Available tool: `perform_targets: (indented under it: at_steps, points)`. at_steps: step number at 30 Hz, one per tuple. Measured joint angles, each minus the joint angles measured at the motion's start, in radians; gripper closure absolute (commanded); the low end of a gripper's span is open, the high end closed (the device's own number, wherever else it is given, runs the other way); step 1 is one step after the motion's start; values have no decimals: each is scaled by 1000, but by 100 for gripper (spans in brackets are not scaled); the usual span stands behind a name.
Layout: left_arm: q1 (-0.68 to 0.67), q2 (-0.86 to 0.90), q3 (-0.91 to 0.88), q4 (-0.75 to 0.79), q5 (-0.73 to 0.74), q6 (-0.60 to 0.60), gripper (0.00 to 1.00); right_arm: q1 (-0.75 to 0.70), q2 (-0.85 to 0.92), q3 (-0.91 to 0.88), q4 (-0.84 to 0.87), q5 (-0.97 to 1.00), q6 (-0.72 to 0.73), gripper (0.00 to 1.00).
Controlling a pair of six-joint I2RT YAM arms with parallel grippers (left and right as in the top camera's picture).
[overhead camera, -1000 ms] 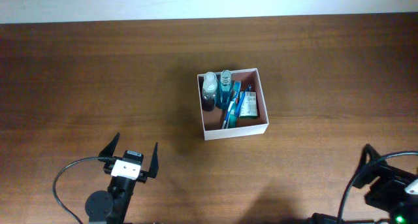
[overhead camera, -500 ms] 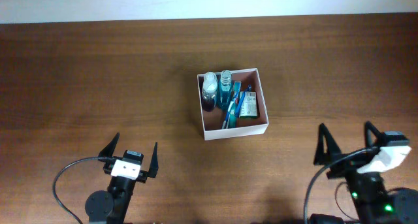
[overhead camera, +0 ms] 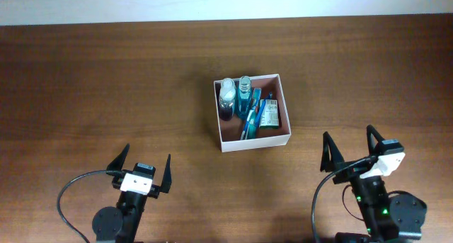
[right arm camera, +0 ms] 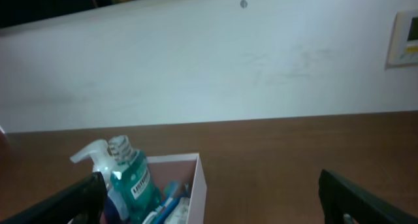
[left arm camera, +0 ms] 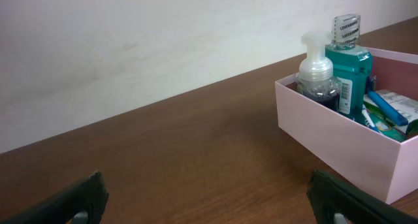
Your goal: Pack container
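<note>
Square white-walled cardboard container [overhead camera: 255, 142], pinkish-brown inside, sits mid brown wooden tabletop [overhead camera: 106, 80], toiletries [overhead camera: 244, 101] inside. Near left, the left gripper [overhead camera: 148, 158], jaws spread; near right, the right gripper [overhead camera: 347, 142], jaws spread too.

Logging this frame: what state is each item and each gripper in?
container, upright, open-topped, filled.
pump bottle, upright in the container's far-left corner.
teal bottle, upright, capped, beside the pump bottle.
blue toothbrush, lying slanted inside the container.
green-and-white packet, lying inside on the right side.
left gripper, fingers open, empty.
right gripper, fingers open, empty.
</note>
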Motion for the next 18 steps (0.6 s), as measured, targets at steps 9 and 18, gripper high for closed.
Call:
perform_targets:
  at_steps: [9, 18]
  points:
    - [0, 0, 0, 0, 0, 0, 1, 66, -160, -135, 16, 21, 0, 1]
    - [0, 0, 0, 0, 0, 0, 1, 103, -180, -140, 17, 69, -19, 2]
